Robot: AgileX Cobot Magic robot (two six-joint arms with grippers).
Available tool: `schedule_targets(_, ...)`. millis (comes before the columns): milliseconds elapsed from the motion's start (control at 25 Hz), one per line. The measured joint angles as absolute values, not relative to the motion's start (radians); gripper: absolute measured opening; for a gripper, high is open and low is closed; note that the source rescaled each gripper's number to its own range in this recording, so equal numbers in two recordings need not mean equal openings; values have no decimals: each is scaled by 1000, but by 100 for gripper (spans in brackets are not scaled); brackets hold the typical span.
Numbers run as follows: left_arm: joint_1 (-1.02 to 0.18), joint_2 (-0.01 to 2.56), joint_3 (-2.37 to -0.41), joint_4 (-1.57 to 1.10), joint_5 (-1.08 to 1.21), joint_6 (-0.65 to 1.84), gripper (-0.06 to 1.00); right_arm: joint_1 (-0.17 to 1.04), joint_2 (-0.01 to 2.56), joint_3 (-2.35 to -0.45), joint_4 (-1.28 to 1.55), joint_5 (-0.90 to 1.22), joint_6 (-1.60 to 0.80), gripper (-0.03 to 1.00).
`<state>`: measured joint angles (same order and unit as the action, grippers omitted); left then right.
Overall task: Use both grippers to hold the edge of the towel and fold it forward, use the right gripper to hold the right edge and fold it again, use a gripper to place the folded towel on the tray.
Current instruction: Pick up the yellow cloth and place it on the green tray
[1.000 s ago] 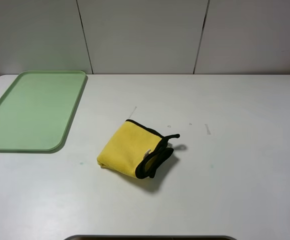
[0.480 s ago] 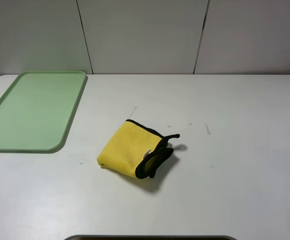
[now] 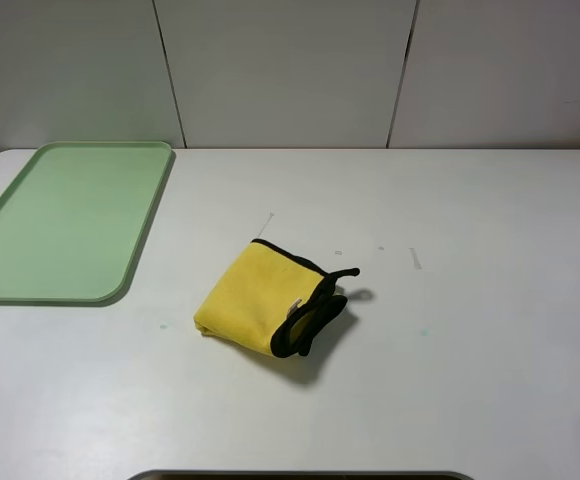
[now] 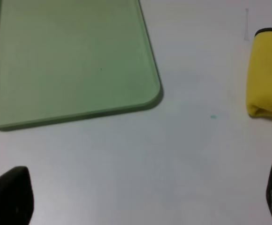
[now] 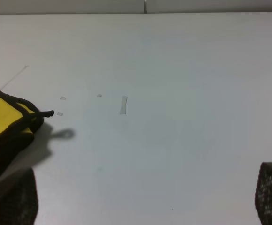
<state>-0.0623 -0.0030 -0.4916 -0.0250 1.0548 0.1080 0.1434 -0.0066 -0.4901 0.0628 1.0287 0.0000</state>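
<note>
Exterior high view: the towel lies in a folded bundle near the middle of the white table. It is well apart from the tray, which sits flat at the far left of the table. The towel's black edge is bunched up at the bundle's right end, and a thin black strand pokes out from it over the table.

From my left wrist camera, my left gripper hangs above bare table with its jaws spread wide and nothing between them. Only the dark tips of its fingers show at the two sides of the picture. The rounded near corner of the tray and one yellow end of the towel lie ahead of it, neither of them touched.

From my right wrist camera, my right gripper is likewise spread wide and pinching nothing, with its fingers low at the sides. The towel's trimmed end looks close to one finger in the picture, but they do not touch.
</note>
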Motion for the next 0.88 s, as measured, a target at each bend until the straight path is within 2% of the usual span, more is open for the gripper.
schedule_targets(880, -62, -3, -492, -73, 1055, 91, 100, 143, -7, -490, 64, 1029, 0, 100)
